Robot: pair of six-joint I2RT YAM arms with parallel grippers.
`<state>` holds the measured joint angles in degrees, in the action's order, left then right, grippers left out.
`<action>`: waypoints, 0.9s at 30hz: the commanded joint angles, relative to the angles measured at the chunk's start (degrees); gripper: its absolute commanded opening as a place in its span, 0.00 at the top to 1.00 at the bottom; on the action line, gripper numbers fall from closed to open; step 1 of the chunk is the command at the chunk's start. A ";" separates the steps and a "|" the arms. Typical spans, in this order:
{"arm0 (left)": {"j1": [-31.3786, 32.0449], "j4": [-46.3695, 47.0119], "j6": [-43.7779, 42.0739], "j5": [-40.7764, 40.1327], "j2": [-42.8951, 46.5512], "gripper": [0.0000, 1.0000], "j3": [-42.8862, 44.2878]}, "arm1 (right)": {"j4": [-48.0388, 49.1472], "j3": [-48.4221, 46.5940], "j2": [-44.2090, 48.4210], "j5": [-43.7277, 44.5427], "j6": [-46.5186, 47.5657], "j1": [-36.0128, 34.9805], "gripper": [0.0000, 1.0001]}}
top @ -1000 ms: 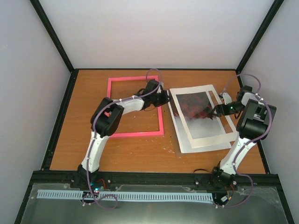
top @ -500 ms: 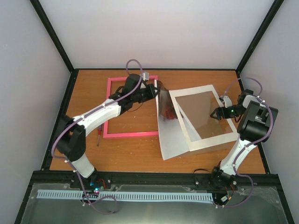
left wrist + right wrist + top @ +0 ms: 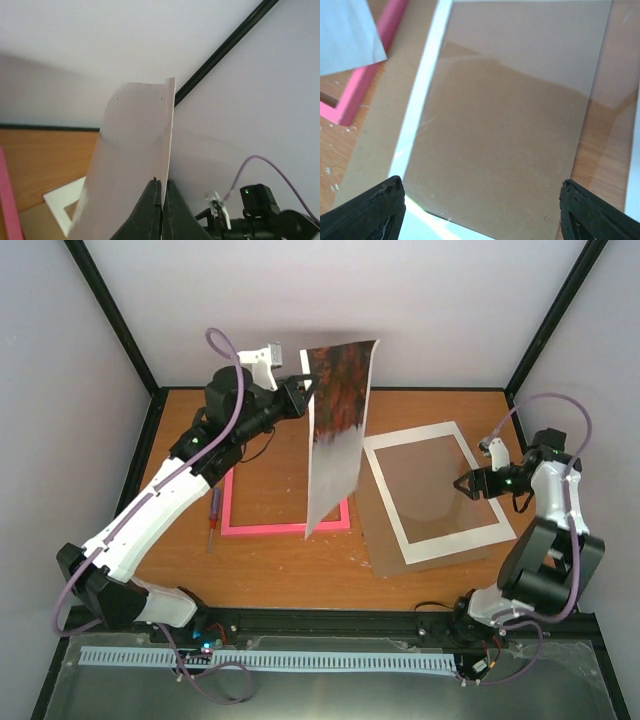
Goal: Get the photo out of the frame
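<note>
Aloft, the left arm (image 3: 165,490) stretches, jaws pinching the photo (image 3: 335,430); right arm (image 3: 560,495) low, jaws wide.

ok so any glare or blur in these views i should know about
Top external: evenly lit and sharp. Left wrist: the photo shows its pale back, close and soft-edged, the left gripper a dark silhouette. Right wrist: a pale sheen crosses the glossy panel inside the white mat; the right gripper is sharp.
</note>
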<state>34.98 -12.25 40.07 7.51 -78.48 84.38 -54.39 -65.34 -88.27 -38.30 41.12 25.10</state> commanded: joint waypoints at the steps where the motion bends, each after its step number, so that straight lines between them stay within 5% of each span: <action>1: -0.28 -0.01 -4.03 3.57 -2.94 0.99 6.51 | -3.35 0.82 11.09 -5.46 -1.20 0.30 0.18; 11: 5.82 2.58 -4.05 14.65 -22.99 0.99 29.00 | -14.58 -7.51 28.15 -22.87 -0.89 0.30 0.17; 18: 9.92 4.21 1.91 22.74 -35.69 0.99 47.61 | -11.16 -12.51 34.63 -22.56 -11.70 0.30 0.17; 23: 10.10 10.10 7.01 24.14 -35.35 0.99 45.39 | -11.29 -16.62 37.00 -26.38 -14.81 0.30 0.18; 27: 9.58 12.65 9.81 18.41 -31.12 0.99 35.04 | -8.75 -15.68 38.37 -28.13 -16.51 0.30 0.18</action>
<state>45.36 -4.60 45.15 28.93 -114.21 125.82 -64.93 -81.21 -51.24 -62.94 28.27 25.10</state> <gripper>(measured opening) 0.012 0.820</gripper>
